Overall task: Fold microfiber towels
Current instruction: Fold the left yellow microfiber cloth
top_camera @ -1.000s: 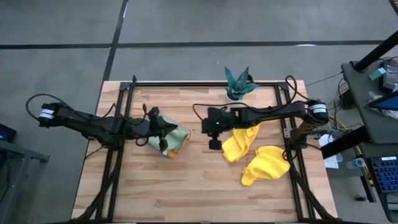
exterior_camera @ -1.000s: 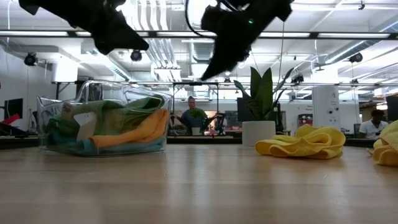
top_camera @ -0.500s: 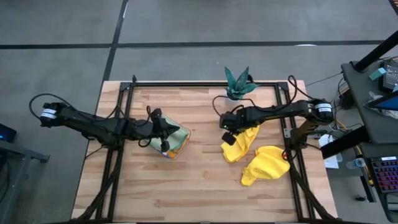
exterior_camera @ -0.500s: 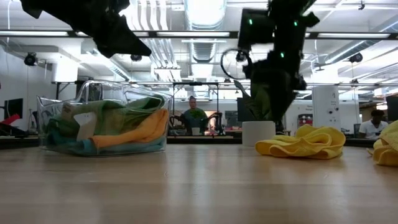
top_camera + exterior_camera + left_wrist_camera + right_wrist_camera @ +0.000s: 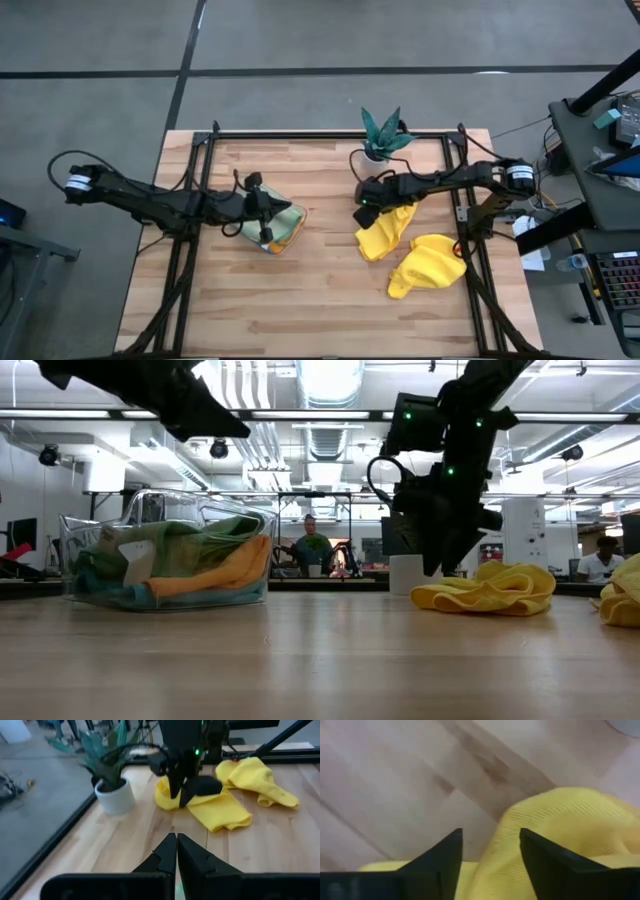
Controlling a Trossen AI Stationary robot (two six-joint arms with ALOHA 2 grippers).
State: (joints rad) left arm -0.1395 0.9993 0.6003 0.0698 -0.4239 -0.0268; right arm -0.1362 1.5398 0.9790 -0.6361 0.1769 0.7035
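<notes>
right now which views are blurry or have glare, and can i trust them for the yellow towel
Right wrist view: soft all over, the yellow towel covers only its lower right part, just past the open right gripper. Low view: bright ceiling lights glare, arms show as dark silhouettes. Left wrist view: shut left gripper blurred, towel beyond fairly clear. High view: even light, the most reliable.

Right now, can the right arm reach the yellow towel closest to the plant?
Probably yes. The right gripper is open and hovers directly over that yellow towel; nothing lies between them. The left gripper waits shut above the clear tray.
</notes>
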